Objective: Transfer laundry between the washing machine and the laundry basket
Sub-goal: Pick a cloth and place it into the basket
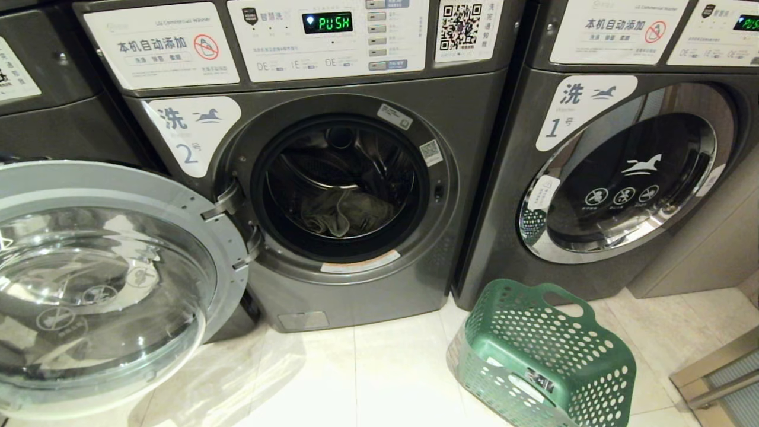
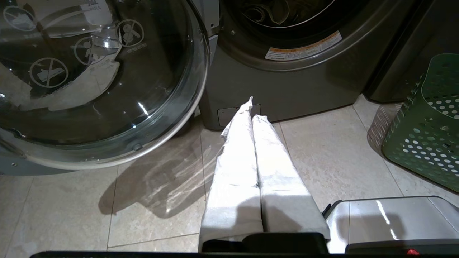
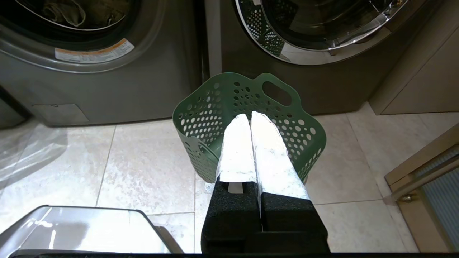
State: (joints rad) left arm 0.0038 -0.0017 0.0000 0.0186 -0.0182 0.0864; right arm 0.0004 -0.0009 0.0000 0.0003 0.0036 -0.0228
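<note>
I find the washing machine point(image 1: 356, 196) marked 2 with its door point(image 1: 107, 284) swung fully open to the left. The laundry point(image 1: 344, 213) lies crumpled at the bottom of the drum. The laundry basket point(image 1: 545, 356) stands on the floor tiles point(image 1: 367, 379) before the neighbouring machine point(image 1: 628, 178). Left gripper point(image 2: 251, 107) and right gripper point(image 3: 250, 118) hang low, fingers pressed together, empty; the right one is above the basket.

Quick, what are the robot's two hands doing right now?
Left gripper: shut, holding nothing, above the floor.
Right gripper: shut, holding nothing, over the laundry basket.
</note>
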